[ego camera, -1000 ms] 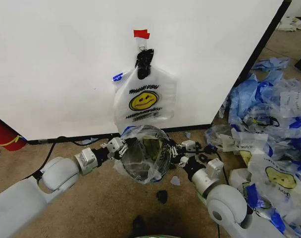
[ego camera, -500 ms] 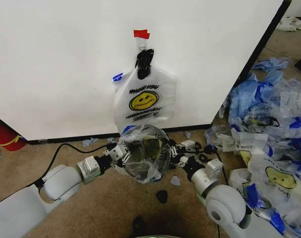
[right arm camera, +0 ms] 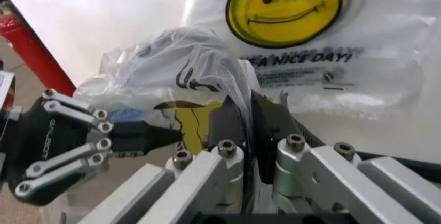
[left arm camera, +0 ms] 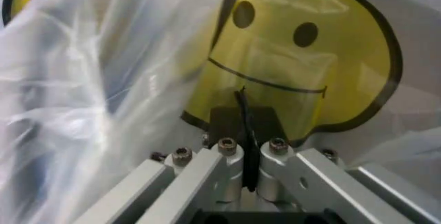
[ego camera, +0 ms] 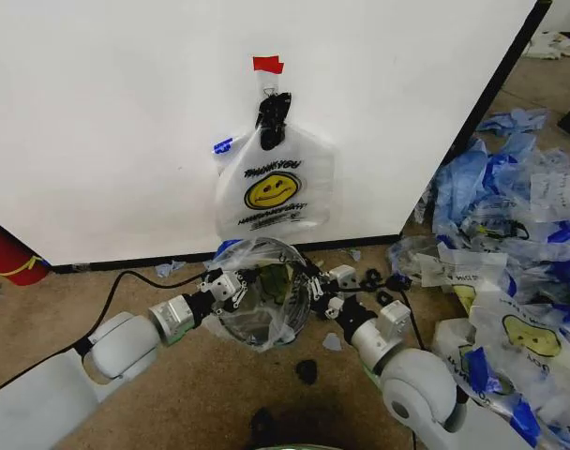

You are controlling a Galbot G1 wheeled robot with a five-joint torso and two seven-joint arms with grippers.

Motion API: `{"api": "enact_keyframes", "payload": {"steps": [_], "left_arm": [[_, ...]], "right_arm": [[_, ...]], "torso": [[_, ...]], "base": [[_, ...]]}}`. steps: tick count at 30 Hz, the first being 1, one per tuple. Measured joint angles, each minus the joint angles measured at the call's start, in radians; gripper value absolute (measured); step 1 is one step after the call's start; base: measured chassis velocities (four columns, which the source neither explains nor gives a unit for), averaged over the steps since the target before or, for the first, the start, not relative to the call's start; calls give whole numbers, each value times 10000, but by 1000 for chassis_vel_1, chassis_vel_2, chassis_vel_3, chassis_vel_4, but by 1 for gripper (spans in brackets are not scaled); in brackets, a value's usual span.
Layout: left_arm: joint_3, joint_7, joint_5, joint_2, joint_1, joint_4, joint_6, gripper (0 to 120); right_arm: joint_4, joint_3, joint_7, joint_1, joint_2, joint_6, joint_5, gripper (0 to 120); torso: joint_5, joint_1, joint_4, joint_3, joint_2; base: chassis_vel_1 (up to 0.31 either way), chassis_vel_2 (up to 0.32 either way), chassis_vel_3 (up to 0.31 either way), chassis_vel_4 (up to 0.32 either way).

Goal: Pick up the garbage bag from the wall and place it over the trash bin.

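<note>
With my left claw and right claw each pinched on the thin see-through white garbage bag held up in the air in front of the wall, I should pull gently apart and down.

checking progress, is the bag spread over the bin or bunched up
Not over the bin yet: the bag is held in the air between both end effectors.
</note>
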Motion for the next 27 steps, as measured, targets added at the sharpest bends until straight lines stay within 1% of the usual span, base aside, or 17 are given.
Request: {"api": "enact_keyframes", "payload": {"steps": [1,4,8,15,27], "left_arm": [[0,0,0,0,0,0,0,0],[165,-410,45,3,-14,-14,332,0],[419,-726,117,-107,-179,222,454,0],[743,-839,358,-449,-361,638,526,0],[969,-940,657,-633,-418,1145,538,0]], "right_arm": [[0,0,0,0,0,0,0,0],[-134,-213,-13,240,73,-7,-6,0],[-210,-402,-64,409,48,-17,67,0],[-163,-567,-159,516,-54,-39,167,0],[-33,-650,-173,606,-117,-46,222,0]], "torso": [[0,0,0,0,0],[0,0,1,0,0],[0,0,-2,0,0],[-1,0,-2,0,0],[0,0,-1,0,0]], "base": [[0,0,0,0],[0,0,0,0],[0,0,0,0],[0,0,0,0],[0,0,0,0]]}}
